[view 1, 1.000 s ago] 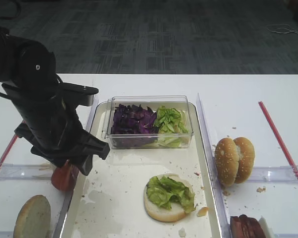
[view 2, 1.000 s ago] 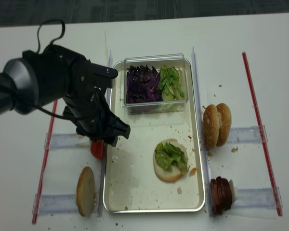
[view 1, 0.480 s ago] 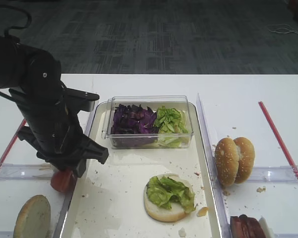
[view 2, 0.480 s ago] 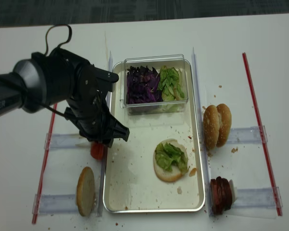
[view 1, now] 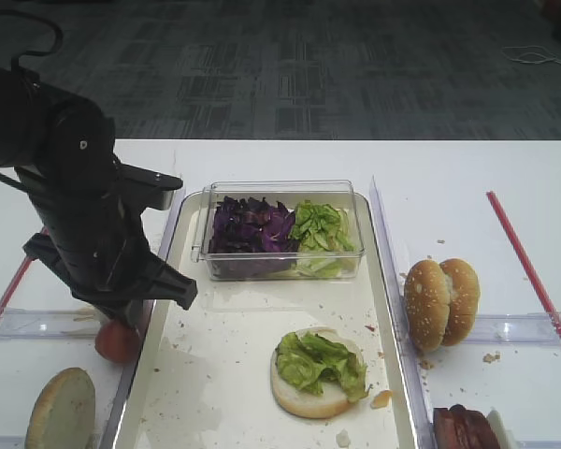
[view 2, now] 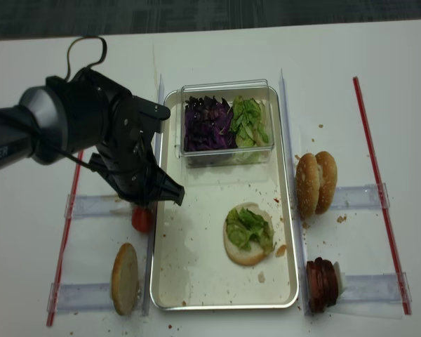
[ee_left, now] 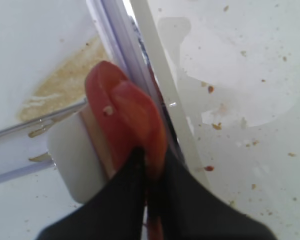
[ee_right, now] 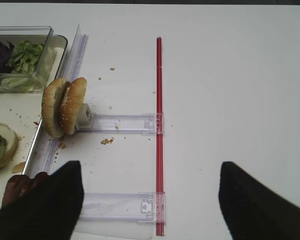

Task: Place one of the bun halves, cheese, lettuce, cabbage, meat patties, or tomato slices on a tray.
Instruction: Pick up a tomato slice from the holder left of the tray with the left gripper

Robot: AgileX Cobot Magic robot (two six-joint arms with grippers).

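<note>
Left gripper now lower, jaws clenched on 1 glossy red upright tomato slice beside tray

white table carries tray, clear racks, red strips, scattered crumbs.

We see tomato slices upright on edge, glossy red, just outside tray left rim. Tray long, white, crumb-speckled. One bun half cut face up on tray, lettuce piled on it. More bun halves on edge right of tray. Cabbage beside lettuce in box. Patties at lower right.
</note>
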